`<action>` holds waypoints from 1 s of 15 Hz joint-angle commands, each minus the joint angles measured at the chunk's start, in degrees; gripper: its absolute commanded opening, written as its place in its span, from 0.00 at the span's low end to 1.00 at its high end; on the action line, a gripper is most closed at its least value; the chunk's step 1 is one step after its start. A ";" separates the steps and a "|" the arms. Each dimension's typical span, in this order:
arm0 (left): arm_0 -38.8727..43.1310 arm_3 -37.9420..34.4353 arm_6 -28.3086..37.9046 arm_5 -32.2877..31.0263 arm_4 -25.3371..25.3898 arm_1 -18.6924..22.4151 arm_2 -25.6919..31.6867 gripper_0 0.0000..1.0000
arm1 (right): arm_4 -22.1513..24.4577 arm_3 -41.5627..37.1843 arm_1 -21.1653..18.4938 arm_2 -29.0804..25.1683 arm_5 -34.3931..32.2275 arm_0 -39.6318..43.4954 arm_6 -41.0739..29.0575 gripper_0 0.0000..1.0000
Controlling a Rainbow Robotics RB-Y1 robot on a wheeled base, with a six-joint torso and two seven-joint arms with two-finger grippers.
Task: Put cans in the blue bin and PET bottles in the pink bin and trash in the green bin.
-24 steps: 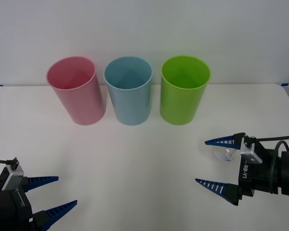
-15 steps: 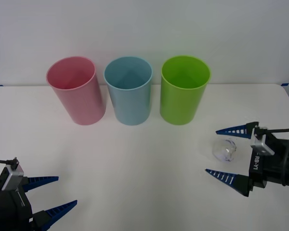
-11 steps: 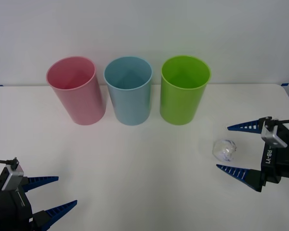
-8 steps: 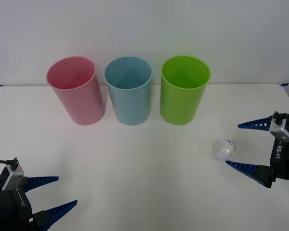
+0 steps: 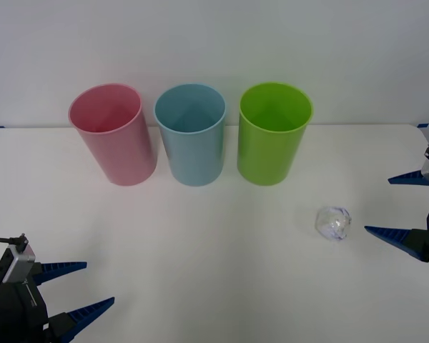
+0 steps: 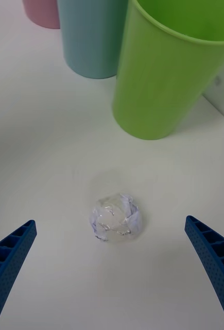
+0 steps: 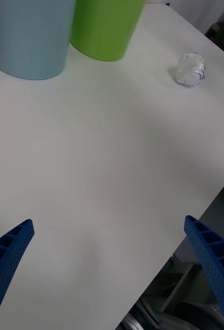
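— right gripper point(image 5: 399, 204): status?
— fingers spread wide, holding nothing, at table's point(image 5: 200, 243) right edge; trash point(image 5: 333, 223) lies near, apart.
— wrist view?
— trash point(image 6: 115, 218) sits before green bin point(image 6: 163, 72), blue bin point(image 6: 91, 36) beside.
— left gripper point(image 5: 82, 288)?
— splayed wide, idle, near-left corner.

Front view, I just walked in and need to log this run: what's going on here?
The right gripper is open and has backed off toward the table's right edge, leaving the small crumpled clear plastic film lump on the white table, ungrasped. The pink bin, light-blue bin and lime-green bin stand in a row at the back. The left gripper waits open at the near left.
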 commanded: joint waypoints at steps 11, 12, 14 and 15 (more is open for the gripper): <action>0.00 0.00 0.00 0.01 0.01 0.00 0.00 1.00 | 6.33 6.34 -2.80 2.43 -1.54 -0.34 -4.22 1.00; 0.00 0.00 0.00 0.01 0.01 0.00 0.00 1.00 | 6.33 7.31 -2.62 2.69 -1.54 -0.60 -4.39 1.00; 0.00 0.00 0.00 0.01 0.01 0.00 0.00 1.00 | 6.85 9.68 -2.62 3.49 -1.54 -1.57 -4.22 1.00; 0.00 0.00 0.00 0.01 0.01 0.00 0.00 1.00 | 6.85 10.56 -2.62 4.01 -1.54 -1.92 -4.13 1.00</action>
